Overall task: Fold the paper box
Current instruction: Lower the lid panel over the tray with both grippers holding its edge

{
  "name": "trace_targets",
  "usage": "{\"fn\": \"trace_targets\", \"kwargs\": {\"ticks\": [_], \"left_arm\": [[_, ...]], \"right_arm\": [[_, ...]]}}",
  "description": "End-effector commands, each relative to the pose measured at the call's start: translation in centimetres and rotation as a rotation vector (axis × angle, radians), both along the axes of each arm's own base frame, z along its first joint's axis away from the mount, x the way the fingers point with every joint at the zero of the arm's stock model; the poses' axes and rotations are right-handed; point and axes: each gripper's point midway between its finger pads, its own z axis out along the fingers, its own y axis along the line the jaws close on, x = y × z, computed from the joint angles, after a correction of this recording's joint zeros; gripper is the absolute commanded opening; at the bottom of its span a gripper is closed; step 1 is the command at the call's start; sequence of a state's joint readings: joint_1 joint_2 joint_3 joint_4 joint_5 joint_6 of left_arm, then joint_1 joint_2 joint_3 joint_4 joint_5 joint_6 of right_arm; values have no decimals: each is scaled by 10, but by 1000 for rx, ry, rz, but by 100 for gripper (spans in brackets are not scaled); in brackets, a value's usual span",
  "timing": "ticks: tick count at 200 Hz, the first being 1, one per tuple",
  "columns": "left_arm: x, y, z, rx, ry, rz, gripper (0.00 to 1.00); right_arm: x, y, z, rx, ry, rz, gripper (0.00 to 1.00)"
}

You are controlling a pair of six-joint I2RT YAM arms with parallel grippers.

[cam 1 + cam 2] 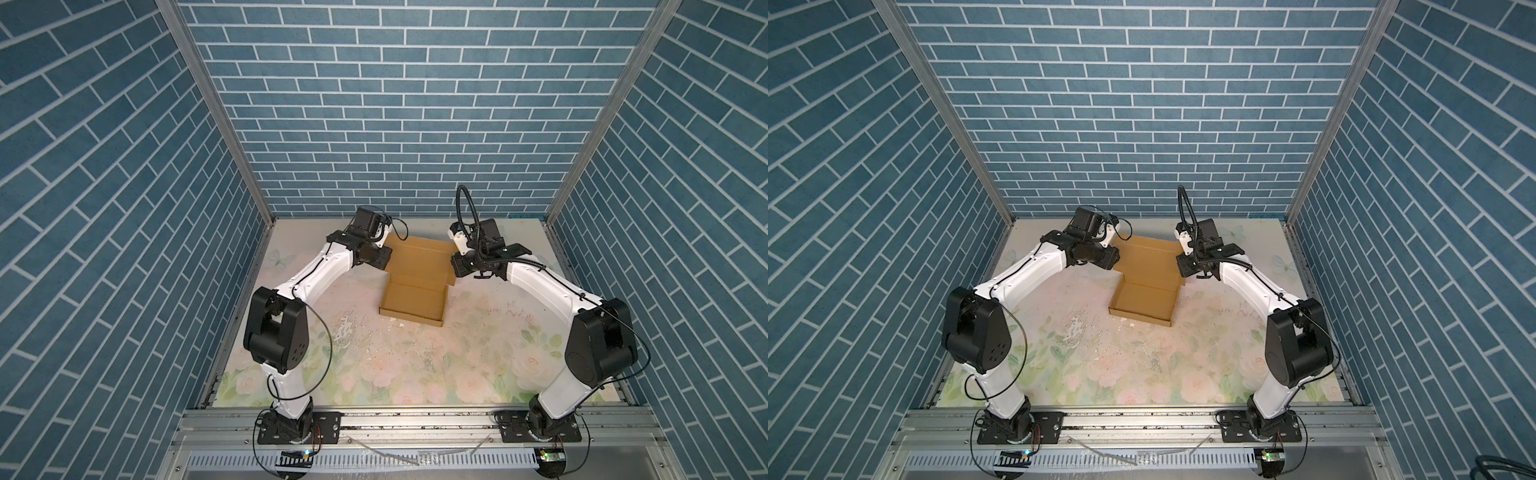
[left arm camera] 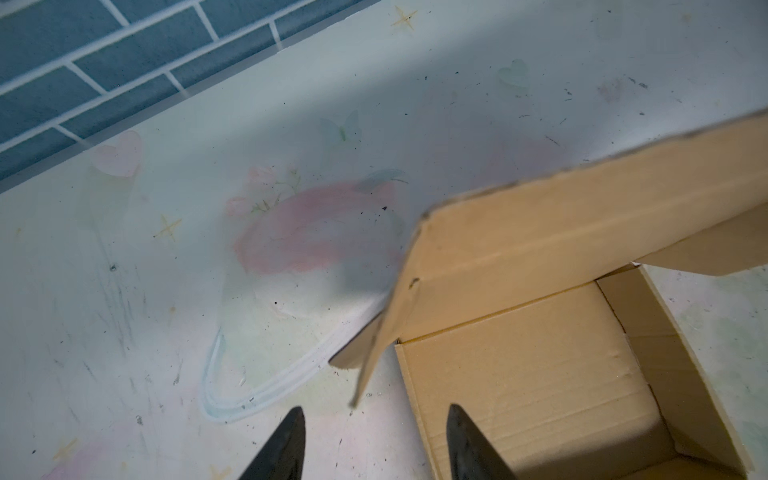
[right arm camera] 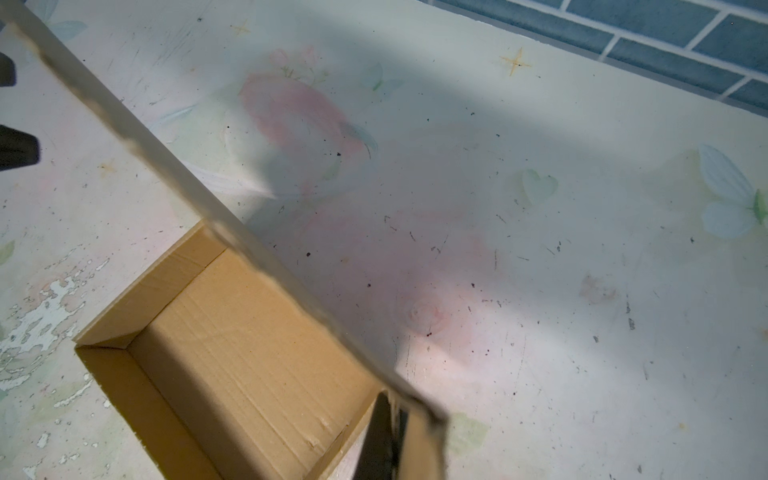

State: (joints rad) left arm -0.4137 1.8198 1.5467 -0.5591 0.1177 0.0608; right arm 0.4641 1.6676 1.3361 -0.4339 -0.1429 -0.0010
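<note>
While tight on box (image 1: 413, 305), right jaws

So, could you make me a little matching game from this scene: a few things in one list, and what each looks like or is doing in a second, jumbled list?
Things:
1. left tool
2. right tool
3. paper box lid
4. table

States:
A. faded flower print, scuffed
B. closed, pinching a cardboard edge
C. open, gripping nothing
D. brown, lifted at a tilt

Pairs: 1-C, 2-B, 3-D, 4-A.
</note>
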Motion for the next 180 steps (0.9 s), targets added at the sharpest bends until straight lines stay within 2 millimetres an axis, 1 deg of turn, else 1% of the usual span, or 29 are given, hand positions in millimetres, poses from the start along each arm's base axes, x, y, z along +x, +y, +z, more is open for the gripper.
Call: {"fn": "trace_targets", "kwargs": {"ticks": [1, 28, 49, 73, 119, 144, 180], "left_arm": [[19, 0, 18, -15, -76, 12, 55], [26, 0, 20, -24, -105, 16, 55], [31, -4, 21, -39, -121, 5, 55], [34, -8, 19, -55, -117, -12, 52], [32, -20, 12, -113, -85, -43, 47], [31, -22, 6, -120, -64, -46, 44], [28, -24, 6, -133, -54, -52, 37]], "right_arm": [[-4, 3, 23, -8, -49, 52, 0], [-4, 4, 24, -2, -47, 55, 0], [-4, 4, 27, 2, -50, 57, 0], [-4, 4, 28, 2, -51, 57, 0], [-3, 6, 29, 7, -52, 59, 0], [-2, 6, 28, 8, -49, 58, 0], [-1, 7, 29, 8, -53, 57, 0]]}}
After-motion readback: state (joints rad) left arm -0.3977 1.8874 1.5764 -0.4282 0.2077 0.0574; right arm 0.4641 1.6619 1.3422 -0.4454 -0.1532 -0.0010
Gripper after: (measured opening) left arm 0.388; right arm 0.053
